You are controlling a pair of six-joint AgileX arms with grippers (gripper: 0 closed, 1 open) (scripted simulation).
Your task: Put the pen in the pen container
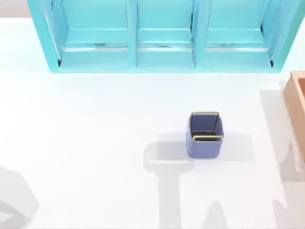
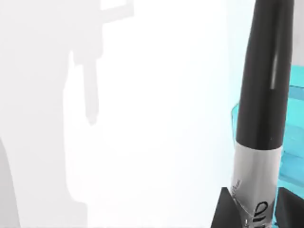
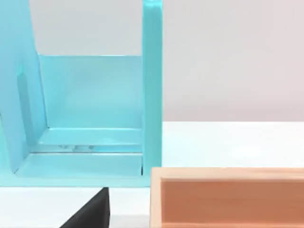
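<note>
The left hand (image 2: 256, 216) is closed on the pen (image 2: 263, 95), with a black finger on each side of its grey lower part. The pen stands nearly upright above the white table (image 1: 86, 143), with the turquoise shelf (image 1: 133, 33) behind it. The cup (image 1: 205, 136) stands upright on the table, a little right of the middle, in front of the shelf and apart from it. The tan box (image 1: 298, 95) is at the right edge. The right hand (image 3: 92, 213) is near the box and the shelf; I cannot tell if it is open or closed.
</note>
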